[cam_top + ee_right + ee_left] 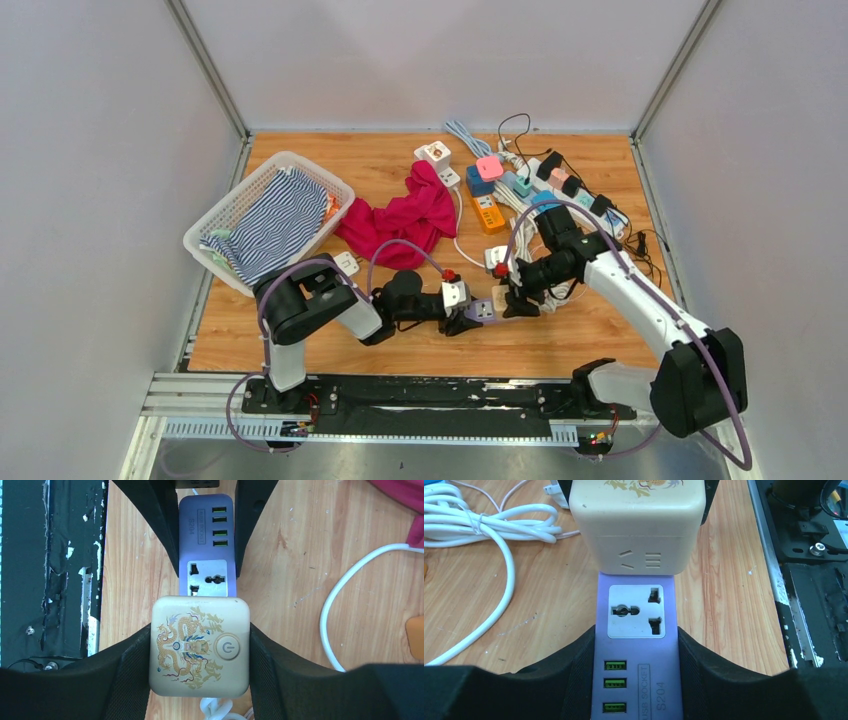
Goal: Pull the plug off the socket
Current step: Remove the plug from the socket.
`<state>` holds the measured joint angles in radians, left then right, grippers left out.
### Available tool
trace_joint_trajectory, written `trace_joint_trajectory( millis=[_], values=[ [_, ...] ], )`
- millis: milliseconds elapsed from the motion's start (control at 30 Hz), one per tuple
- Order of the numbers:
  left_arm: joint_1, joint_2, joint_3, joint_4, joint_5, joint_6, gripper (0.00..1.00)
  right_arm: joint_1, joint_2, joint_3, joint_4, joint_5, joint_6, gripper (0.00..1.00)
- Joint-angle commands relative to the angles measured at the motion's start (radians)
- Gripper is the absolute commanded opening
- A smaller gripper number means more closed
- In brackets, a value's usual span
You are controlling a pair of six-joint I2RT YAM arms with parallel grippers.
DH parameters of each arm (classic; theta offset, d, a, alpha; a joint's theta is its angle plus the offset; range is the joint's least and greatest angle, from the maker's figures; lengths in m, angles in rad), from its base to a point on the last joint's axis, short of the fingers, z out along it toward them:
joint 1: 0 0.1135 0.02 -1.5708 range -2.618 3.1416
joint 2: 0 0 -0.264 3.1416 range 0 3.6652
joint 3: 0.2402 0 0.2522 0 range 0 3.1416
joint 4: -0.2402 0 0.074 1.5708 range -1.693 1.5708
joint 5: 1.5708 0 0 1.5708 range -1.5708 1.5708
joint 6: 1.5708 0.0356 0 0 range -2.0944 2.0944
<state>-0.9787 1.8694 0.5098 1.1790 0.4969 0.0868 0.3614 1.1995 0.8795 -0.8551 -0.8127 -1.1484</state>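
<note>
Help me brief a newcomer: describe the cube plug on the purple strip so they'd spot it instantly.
Near the front edge of the wooden table, the left gripper holds a purple power strip. On its end, clamped by the right gripper, sits a cream cube, told apart by its golden dragon and round power button.

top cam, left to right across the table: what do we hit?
white basket → red cloth → left gripper → purple power strip → cream cube plug, held in the right gripper → long white power strip
</note>
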Motion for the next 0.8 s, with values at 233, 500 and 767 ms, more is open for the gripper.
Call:
trace_joint_trajectory(
  millis=[233,500,767],
  values=[
    [-0.006,0.010,-0.026,-0.025,0.007,0.032,0.00,0.238,0.116,0.010,-0.015,-0.090,-0.077,0.00],
    [-0.006,0.009,-0.031,-0.023,0.009,0.034,0.00,0.084,0.076,0.040,0.024,-0.002,0.038,0.00],
    [-0.006,0.008,-0.029,-0.024,0.008,0.031,0.00,0.116,0.054,-0.022,0.060,-0.064,0.021,0.00]
  ],
)
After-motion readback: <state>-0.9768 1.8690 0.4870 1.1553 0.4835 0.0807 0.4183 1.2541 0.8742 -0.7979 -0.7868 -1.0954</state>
